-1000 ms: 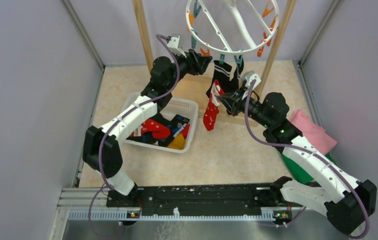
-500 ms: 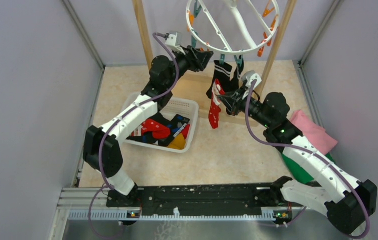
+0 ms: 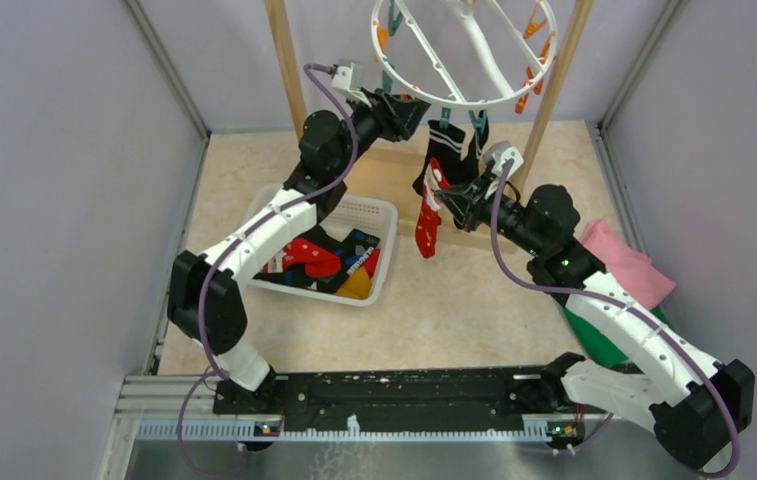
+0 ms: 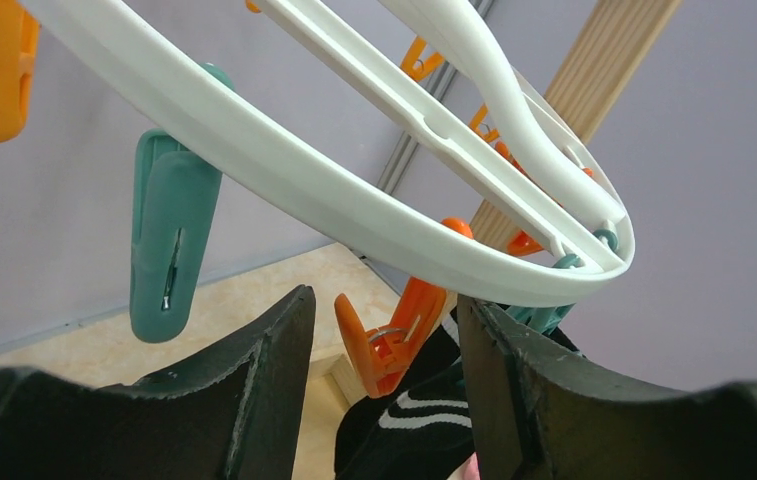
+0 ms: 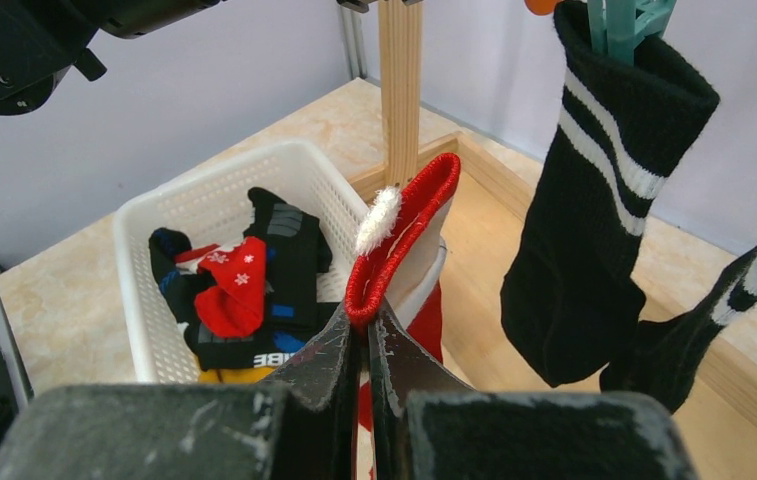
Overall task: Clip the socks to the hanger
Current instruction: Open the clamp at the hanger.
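Hanger [image 3: 484, 55] hangs at the back, between the two posts of the wooden frame [image 3: 284, 60]. Hung socks [image 3: 444, 150] dangle off its near edge. Left gripper [image 3: 409, 108] sits just under the ring's near-left side, a peg [image 4: 394, 335] in the gap between its fingers. Right gripper [image 3: 446, 195] is lower and to the right, with the held sock [image 3: 424, 225] drooping below it. Basket [image 3: 359, 204] sits on the table [image 3: 454, 300] left of that, basket socks [image 3: 319, 255] piled inside. Cloths [image 3: 624, 262] lie far right.

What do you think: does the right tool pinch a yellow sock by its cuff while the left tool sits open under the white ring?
Not quite: the sock in the right tool is red, not yellow, as the right wrist view shows. It is pinched by its cuff, and the left tool sits open under the white ring.
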Robot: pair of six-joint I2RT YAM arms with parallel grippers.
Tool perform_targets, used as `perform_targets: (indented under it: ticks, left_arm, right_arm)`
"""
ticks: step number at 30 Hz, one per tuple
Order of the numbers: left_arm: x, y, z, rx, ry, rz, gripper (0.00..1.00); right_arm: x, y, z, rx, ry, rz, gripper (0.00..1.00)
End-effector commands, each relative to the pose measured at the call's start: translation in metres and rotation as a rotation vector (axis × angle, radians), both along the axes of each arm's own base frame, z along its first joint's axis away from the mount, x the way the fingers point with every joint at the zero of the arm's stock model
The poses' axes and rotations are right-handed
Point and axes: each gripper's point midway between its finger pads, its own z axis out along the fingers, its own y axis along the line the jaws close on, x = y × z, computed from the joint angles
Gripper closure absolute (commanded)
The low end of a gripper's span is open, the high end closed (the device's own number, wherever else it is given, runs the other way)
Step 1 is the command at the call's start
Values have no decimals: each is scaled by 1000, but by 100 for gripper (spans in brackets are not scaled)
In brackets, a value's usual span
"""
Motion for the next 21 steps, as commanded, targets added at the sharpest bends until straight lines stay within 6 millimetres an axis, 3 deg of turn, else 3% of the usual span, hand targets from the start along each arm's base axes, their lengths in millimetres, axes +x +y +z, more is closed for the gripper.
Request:
perform_targets:
  ticks: [1, 5, 12, 21]
  left_arm:
    - [-9, -2, 36, -65, -73, -17, 40]
    - [-7, -2, 33, -70, -58, -12, 49]
    - [-8, -1, 37, -82, -60, -10, 54]
    - [-13, -2, 41, -102, -54, -30, 91]
  right_arm:
    - [-1, 1, 12, 28, -35, -4, 100]
    - [-1, 1, 11, 27, -34, -3, 100]
    - [-1, 0, 11, 24, -35, -5, 100]
    - [0, -1, 8, 6, -39, -15, 100]
